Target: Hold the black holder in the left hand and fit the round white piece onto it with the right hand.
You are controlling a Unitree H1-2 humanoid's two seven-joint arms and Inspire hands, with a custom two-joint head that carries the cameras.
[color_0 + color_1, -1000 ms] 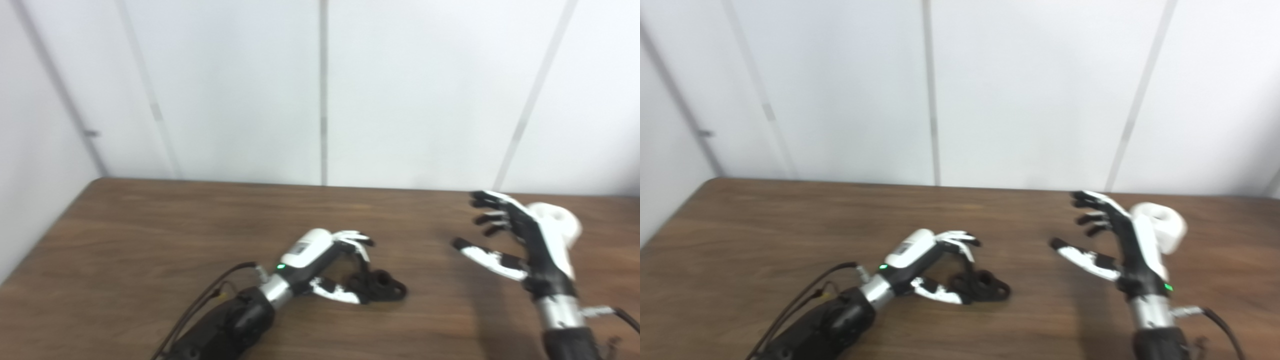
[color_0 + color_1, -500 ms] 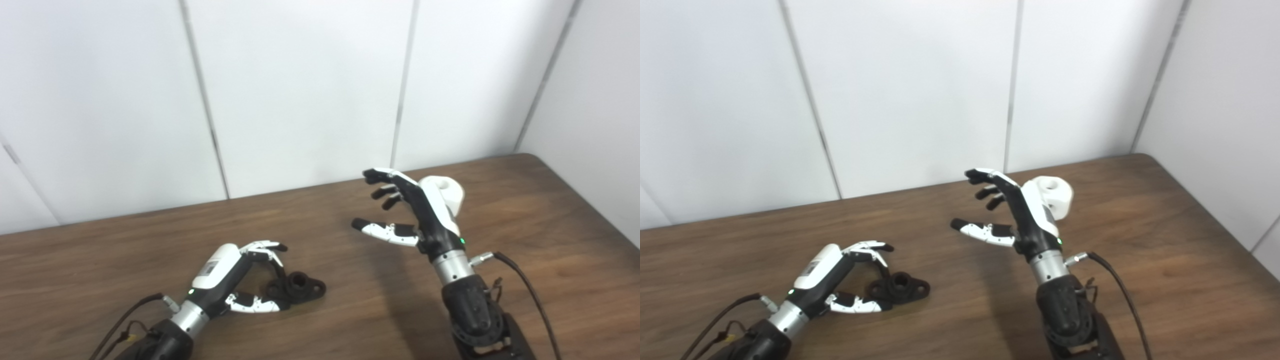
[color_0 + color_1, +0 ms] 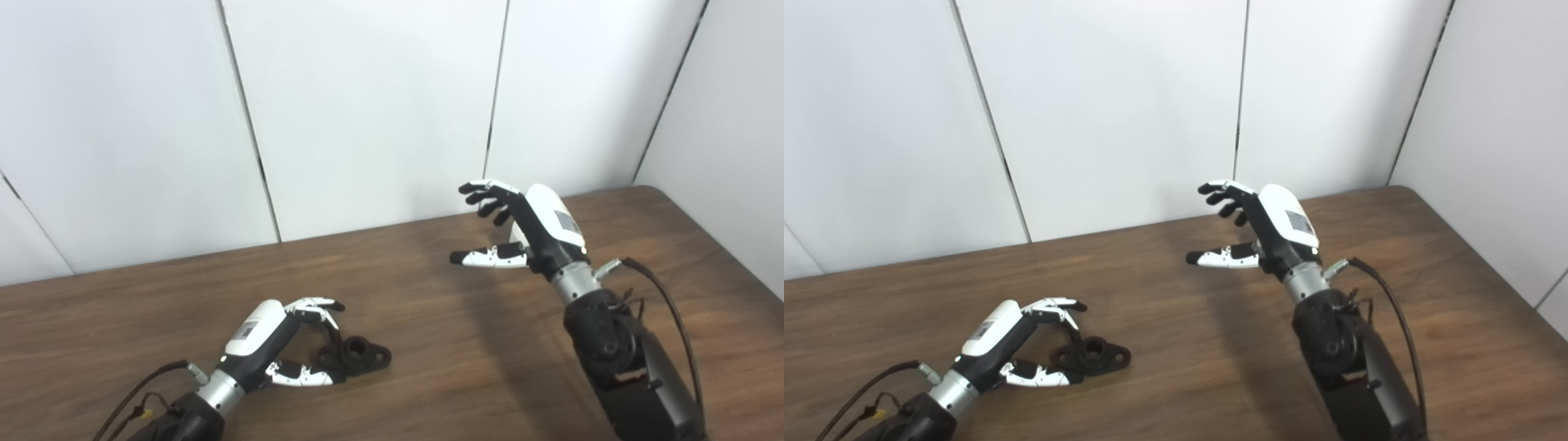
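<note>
**L hand gripping black holder, R hand open**

L hand (image 3: 269, 343) is resting low on table (image 3: 459, 367), fingers curled, holding the black holder. Black holder (image 3: 355, 356) is lying flat w/ the thumb and fingertips around its near end. R hand (image 3: 530, 229) is hovering raised, fingers apart, empty. White piece (image 3: 516, 234) is sitting mostly hidden just behind R palm.

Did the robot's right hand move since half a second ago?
Yes. The right hand went up and toward the wall: it now covers most of the round white piece, which earlier showed beside it on the table.
</note>
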